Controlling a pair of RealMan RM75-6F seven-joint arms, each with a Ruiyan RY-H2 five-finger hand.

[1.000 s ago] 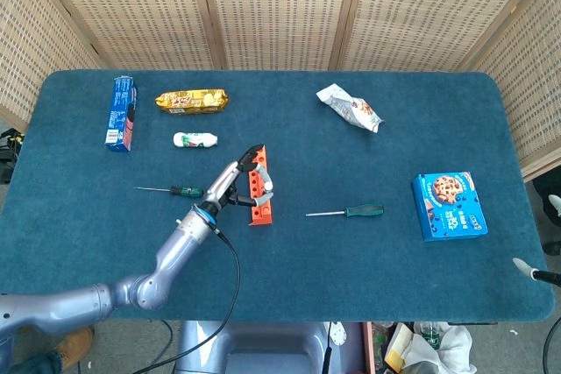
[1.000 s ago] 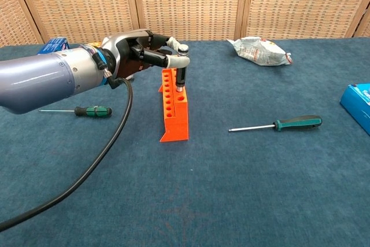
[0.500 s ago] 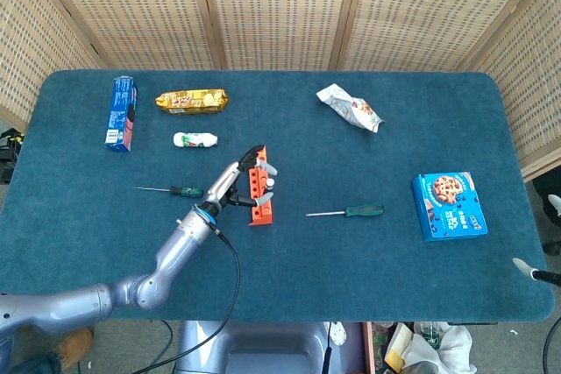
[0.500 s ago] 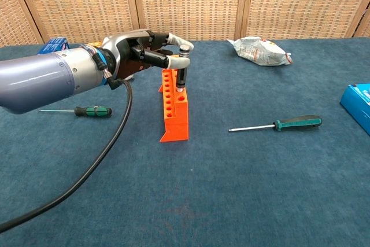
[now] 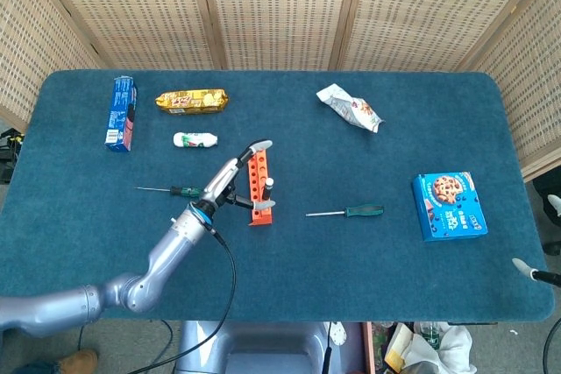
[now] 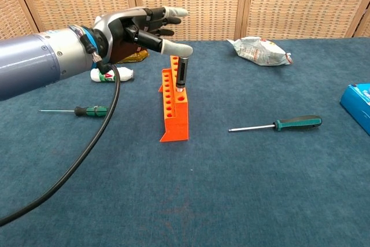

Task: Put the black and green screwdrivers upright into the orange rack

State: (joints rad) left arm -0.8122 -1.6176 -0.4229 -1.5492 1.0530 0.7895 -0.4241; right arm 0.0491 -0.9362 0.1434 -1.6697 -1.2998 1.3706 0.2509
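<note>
With fingers spread, the empty left hand [image 6: 136, 27] hovers beside the black-handled screwdriver [image 6: 181, 73] upright in the orange plastic rack [image 6: 174, 108]; one brush could topple it.

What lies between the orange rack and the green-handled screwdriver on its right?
Only bare blue cloth separates the orange plastic rack from the green-handled screwdriver; the chest view shows it plainest.
</note>
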